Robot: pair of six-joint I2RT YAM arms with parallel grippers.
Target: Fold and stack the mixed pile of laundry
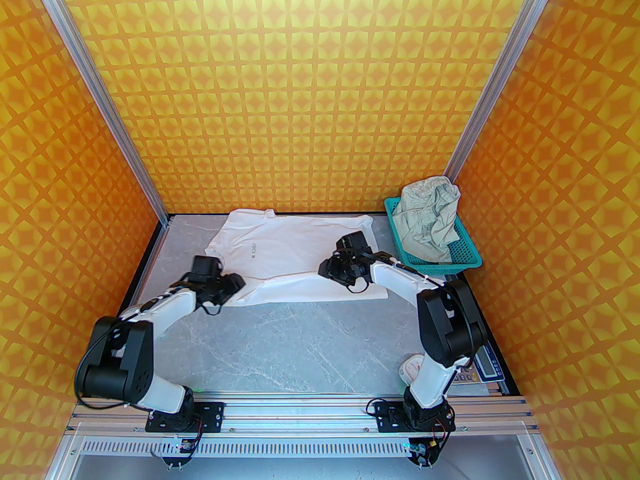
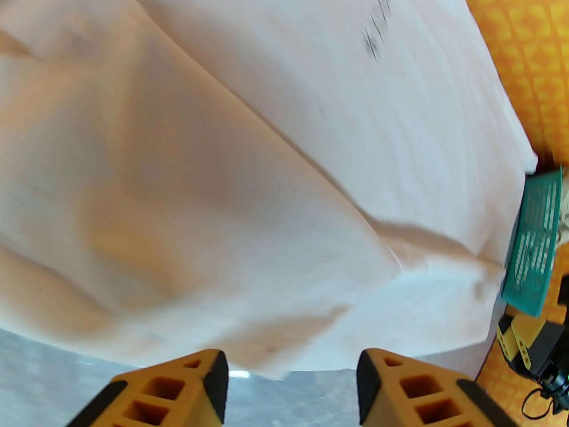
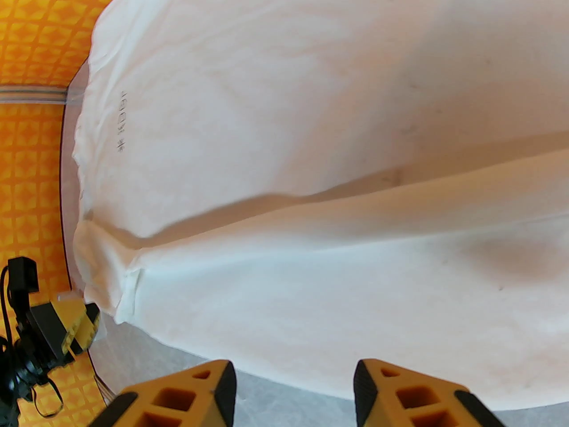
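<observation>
The shirt [image 1: 292,255] is laid crosswise — near edge just ahead. Left gripper [image 2: 291,372] and right gripper [image 3: 293,378] are held wide, empty.

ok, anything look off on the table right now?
The shirt has its near flap folded on a slant, not square to its edge. The shorts sit bunched in the basket, bulging over its rim. The left gripper and right gripper are open at the shirt's near edge. Nothing looks spilled or damaged.
</observation>
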